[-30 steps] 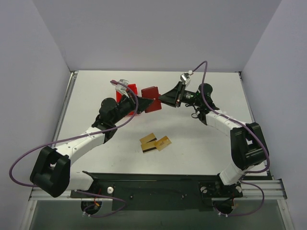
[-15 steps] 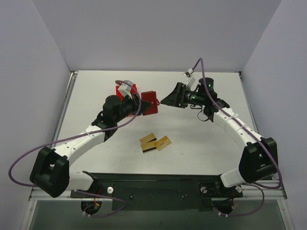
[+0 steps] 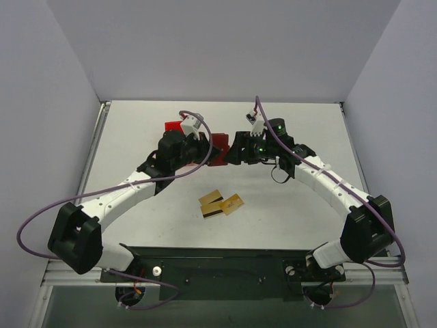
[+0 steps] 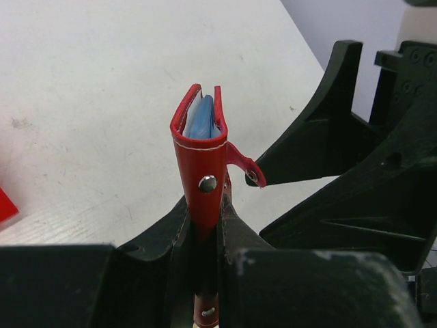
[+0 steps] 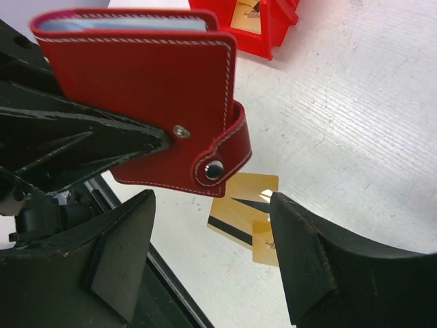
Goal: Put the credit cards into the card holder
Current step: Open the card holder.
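Now, just above centre in the top view, the left gripper (image 3: 205, 153) is clamped on the lower edge of the card holder (image 3: 219, 145), held off the table (image 3: 287, 205). The right gripper (image 5: 210, 205) has its fingers spread wide near the snap tab (image 5: 225, 164). The credit cards (image 3: 222, 204) lie flat below centre.

The card holder (image 3: 220, 145) sits above the tabletop's (image 3: 300, 212) far middle, between the left gripper (image 3: 207, 153) and right gripper (image 3: 234, 147), with the bin (image 3: 173, 127) behind-left and the credit cards (image 3: 222, 203) nearer the near edge.
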